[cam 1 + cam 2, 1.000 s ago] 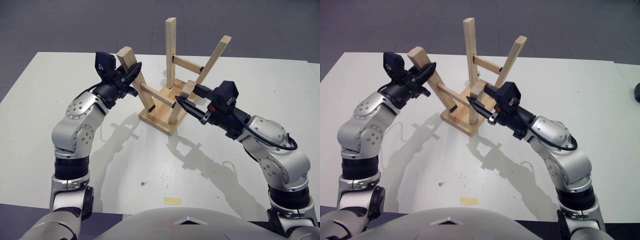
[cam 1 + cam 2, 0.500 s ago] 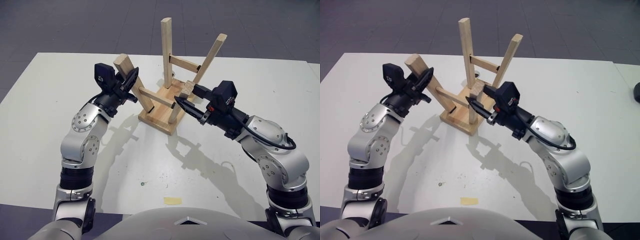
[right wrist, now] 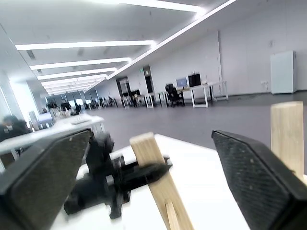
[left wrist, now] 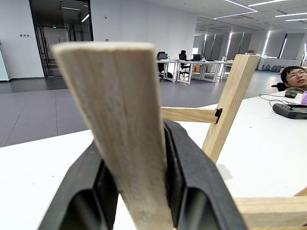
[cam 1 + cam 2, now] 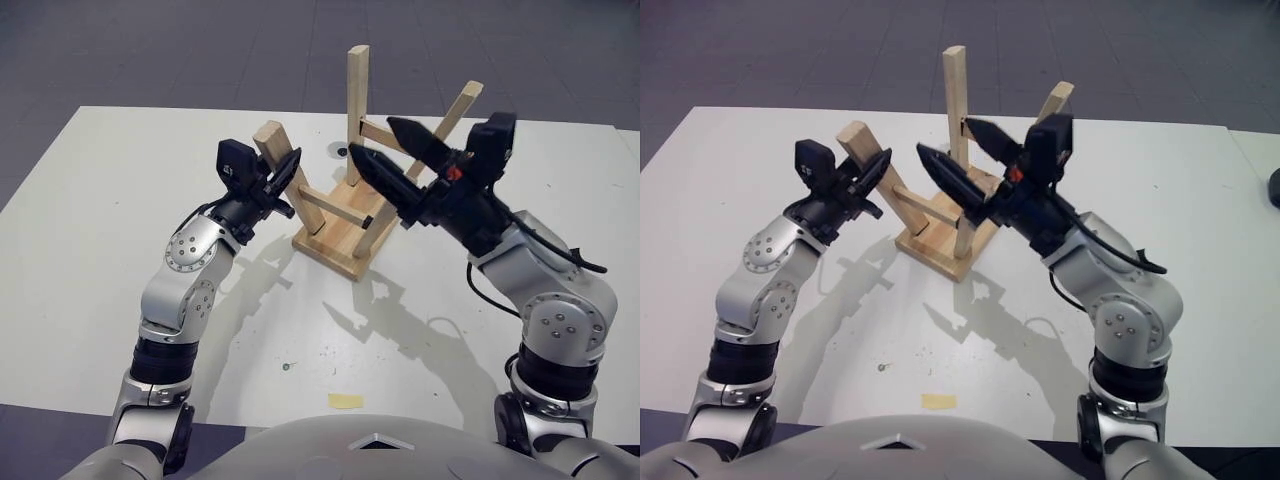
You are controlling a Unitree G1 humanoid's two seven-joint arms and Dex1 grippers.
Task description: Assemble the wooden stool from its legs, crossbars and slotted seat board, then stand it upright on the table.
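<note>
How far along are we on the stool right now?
Assembly looks done: legs and crossbars are joined to the seat board, which rests on the table, legs pointing up. In hand: the left gripper is shut on one leg; the right gripper hovers open above the stool. Left: turn it over and stand it upright.

Both eye views: head cam, high up, looking forward and down over the table (image 5: pixel 80 220), mid-range; same scene, stool (image 5: pixel 338 243) near centre (slight sideways offset between the two); left wrist cam sits hard against a stool leg (image 4: pixel 125 129), facing out across the room; right wrist cam looks out between its own fingers (image 3: pixel 259 172) toward the left gripper (image 3: pixel 152 171) and that same leg.
</note>
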